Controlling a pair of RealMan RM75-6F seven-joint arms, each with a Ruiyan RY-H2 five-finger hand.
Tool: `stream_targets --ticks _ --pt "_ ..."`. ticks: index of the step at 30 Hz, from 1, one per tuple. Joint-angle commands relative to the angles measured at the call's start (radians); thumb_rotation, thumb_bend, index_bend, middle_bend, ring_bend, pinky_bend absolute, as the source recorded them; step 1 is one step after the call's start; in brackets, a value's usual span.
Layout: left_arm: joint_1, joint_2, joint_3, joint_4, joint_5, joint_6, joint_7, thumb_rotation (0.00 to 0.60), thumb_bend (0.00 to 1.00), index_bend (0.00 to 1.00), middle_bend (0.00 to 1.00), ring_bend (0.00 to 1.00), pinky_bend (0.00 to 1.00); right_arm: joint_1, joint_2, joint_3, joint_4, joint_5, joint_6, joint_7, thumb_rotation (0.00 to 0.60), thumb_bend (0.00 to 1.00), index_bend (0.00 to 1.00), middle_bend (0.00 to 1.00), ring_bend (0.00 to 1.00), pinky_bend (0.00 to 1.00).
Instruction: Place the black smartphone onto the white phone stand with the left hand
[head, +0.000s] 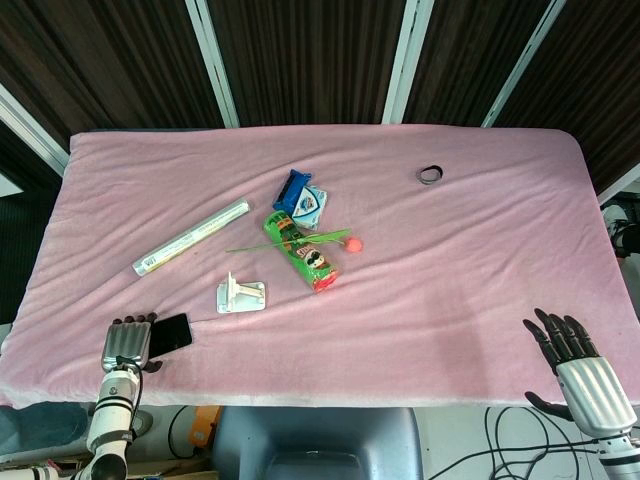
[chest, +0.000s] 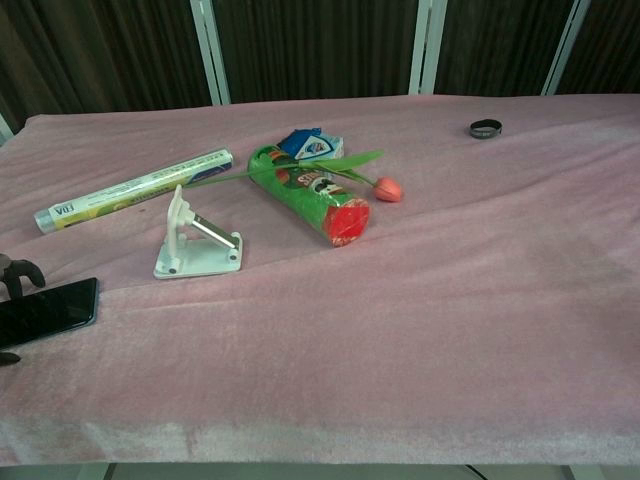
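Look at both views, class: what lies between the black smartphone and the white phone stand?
Nothing: only bare pink cloth separates the black smartphone from the white phone stand, clearest in the chest view.

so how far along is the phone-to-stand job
Early. Nothing is placed: the white phone stand sits empty on the pink cloth. In hand: the left hand is at the black smartphone near the table's front-left edge; whether it grips it is unclear. Left: lift it and set it on the stand. The right hand idles, open.
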Motion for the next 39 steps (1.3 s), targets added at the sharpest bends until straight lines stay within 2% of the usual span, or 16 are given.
stream_targets --ticks 1,8,20,23,25,28,30,35,37,39 --pt "-0.006 -0.003 -0.002 0.004 -0.012 0.001 0.002 0.525 0.18 0.21 0.29 0.22 0.26 0.001 0.001 0.000 -0.001 0.000 -0.001 0.001 0.600 0.15 0.00 0.00 0.00 0.00" --pt "-0.036 -0.014 -0.002 0.014 -0.058 0.012 0.049 0.526 0.18 0.23 0.32 0.23 0.26 -0.004 -0.001 -0.001 0.000 -0.003 0.008 0.000 0.600 0.15 0.00 0.00 0.00 0.00" --pt "-0.065 -0.008 -0.007 0.025 -0.093 -0.012 0.042 0.524 0.19 0.41 0.54 0.35 0.27 -0.007 -0.002 -0.001 0.001 -0.006 0.015 0.000 0.600 0.15 0.00 0.00 0.00 0.00" --pt "-0.066 -0.004 -0.002 0.022 -0.072 -0.014 0.026 0.570 0.21 0.48 0.62 0.41 0.27 -0.006 -0.003 -0.001 0.001 -0.006 0.012 -0.002 0.600 0.15 0.00 0.00 0.00 0.00" --pt "-0.062 0.007 0.007 0.013 -0.034 -0.023 -0.001 0.599 0.24 0.53 0.67 0.45 0.27 -0.006 -0.003 -0.001 0.000 -0.005 0.012 -0.004 0.600 0.15 0.00 0.00 0.00 0.00" --pt "-0.043 0.048 0.015 -0.022 0.034 -0.065 -0.089 0.600 0.29 0.57 0.71 0.50 0.29 -0.007 -0.003 0.000 0.000 -0.005 0.015 -0.002 0.600 0.15 0.00 0.00 0.00 0.00" --pt "-0.028 0.090 0.023 -0.050 0.088 -0.094 -0.153 0.600 0.32 0.59 0.72 0.51 0.29 -0.008 -0.002 0.000 0.000 -0.004 0.015 -0.001 0.600 0.15 0.00 0.00 0.00 0.00" --pt "0.010 0.161 0.040 -0.079 0.215 -0.088 -0.266 0.600 0.34 0.60 0.73 0.52 0.29 -0.007 -0.003 0.000 -0.001 -0.003 0.013 -0.004 0.600 0.15 0.00 0.00 0.00 0.00" --pt "0.029 0.189 0.037 -0.084 0.291 -0.103 -0.361 0.600 0.34 0.60 0.73 0.52 0.29 -0.007 -0.004 0.001 -0.001 -0.002 0.012 -0.006 0.600 0.15 0.00 0.00 0.00 0.00" --pt "0.051 0.218 0.029 -0.082 0.390 -0.137 -0.510 0.600 0.34 0.60 0.74 0.53 0.29 -0.007 -0.005 0.001 -0.002 0.000 0.009 -0.009 0.600 0.15 0.00 0.00 0.00 0.00"
